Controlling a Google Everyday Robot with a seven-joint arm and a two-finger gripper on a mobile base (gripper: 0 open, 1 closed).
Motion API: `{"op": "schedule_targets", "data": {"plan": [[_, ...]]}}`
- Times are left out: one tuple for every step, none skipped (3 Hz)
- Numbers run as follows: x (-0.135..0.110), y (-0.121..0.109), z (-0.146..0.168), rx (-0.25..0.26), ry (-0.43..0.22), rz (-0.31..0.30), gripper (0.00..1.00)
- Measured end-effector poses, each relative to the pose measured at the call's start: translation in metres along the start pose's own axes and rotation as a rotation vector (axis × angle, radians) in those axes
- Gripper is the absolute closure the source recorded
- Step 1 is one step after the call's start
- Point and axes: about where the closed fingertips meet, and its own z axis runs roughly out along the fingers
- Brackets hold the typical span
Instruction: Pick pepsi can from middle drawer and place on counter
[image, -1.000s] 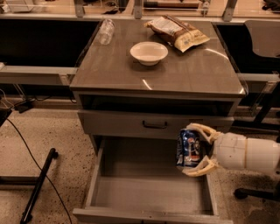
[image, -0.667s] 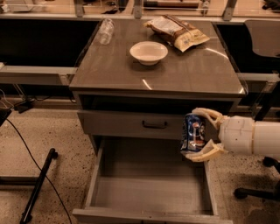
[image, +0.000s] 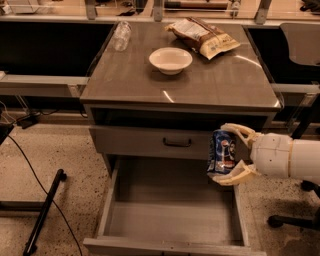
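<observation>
The gripper (image: 224, 155) reaches in from the right and is clenched on the pepsi can (image: 221, 150), with one pale finger (image: 239, 131) over the can's top end and the other under its bottom end. The can hangs in the air above the right side of the open middle drawer (image: 170, 212), in front of the right end of the closed drawer front (image: 145, 142) and below the tabletop (image: 215, 82). Its long axis runs close to vertical, and the blue side with the round logo faces the camera. A white bowl (image: 170, 60), a snack bag (image: 202, 37) and a clear bottle (image: 121, 35) rest on the tabletop.
</observation>
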Motion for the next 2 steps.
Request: {"op": "schedule_targets", "data": {"plan": [[-0.015,-0.02,0.004,0.027,-0.054,-0.027,1.0],[-0.053,-0.083,0.011,0.066,-0.202,-0.01,1.0]]}}
